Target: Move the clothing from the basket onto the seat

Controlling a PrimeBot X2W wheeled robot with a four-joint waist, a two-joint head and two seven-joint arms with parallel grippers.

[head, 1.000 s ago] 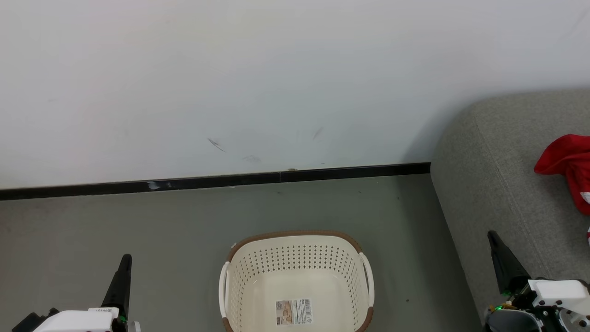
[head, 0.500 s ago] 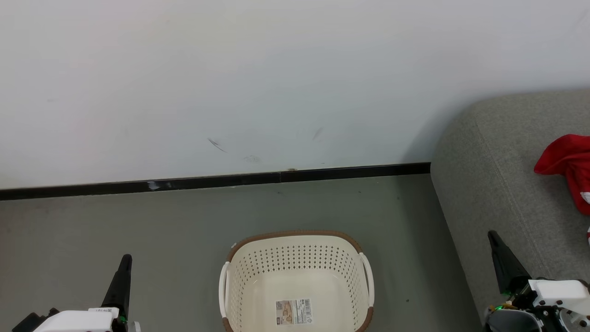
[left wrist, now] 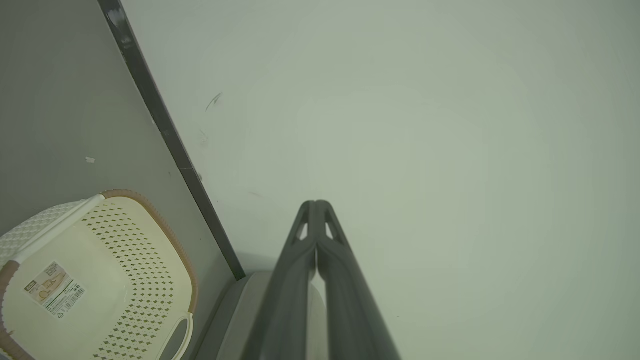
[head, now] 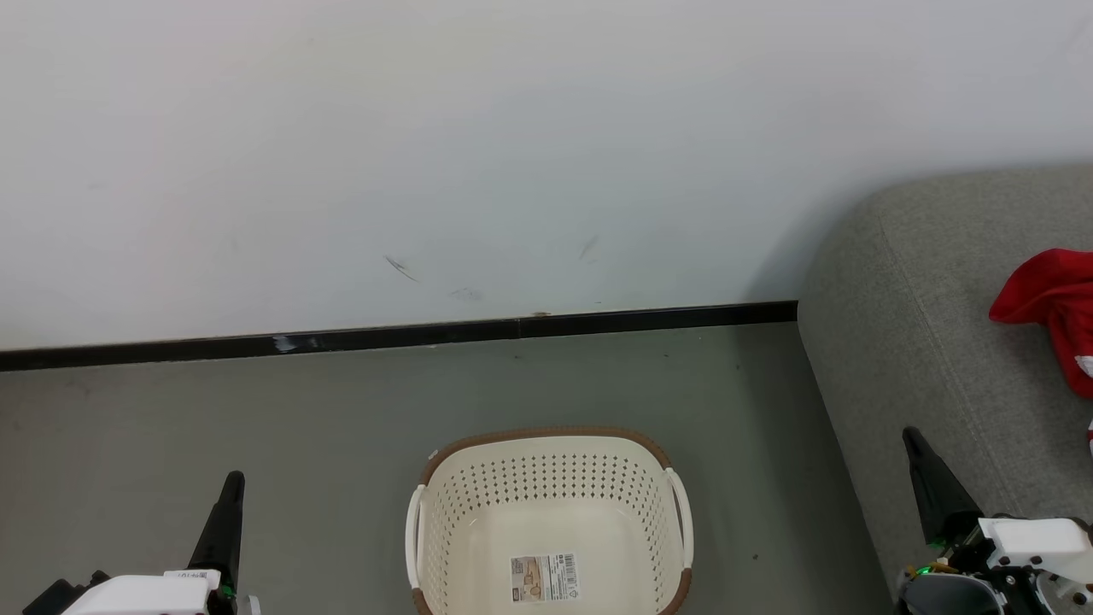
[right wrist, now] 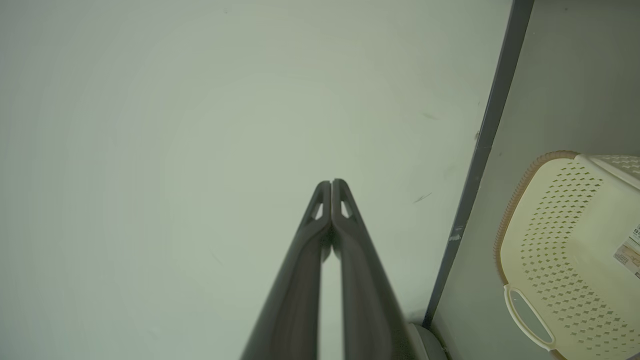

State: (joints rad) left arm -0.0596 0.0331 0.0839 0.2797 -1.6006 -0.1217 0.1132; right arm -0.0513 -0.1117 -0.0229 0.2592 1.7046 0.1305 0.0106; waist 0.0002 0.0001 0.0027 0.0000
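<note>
The red clothing (head: 1050, 299) lies bunched on the grey sofa (head: 914, 342) at the right edge of the head view, well apart from the basket (head: 546, 437). The basket stands on the floor (head: 256, 410) near the wall (head: 512, 128), a label sticker (head: 544, 577) showing on its bare bottom. The left pincer (head: 232, 480) and the right pincer (head: 912, 437) flank it, one on each side, each with its fingers pressed together tip to tip, pointing toward the wall.

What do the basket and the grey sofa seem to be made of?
The basket looks like moulded plastic: smooth cream walls with a slight sheen, punched with regular holes. Its brown rim has a woven-looking texture, perhaps also plastic. The sofa looks upholstered in matte grey woven fabric, with a stitched seam.
</note>
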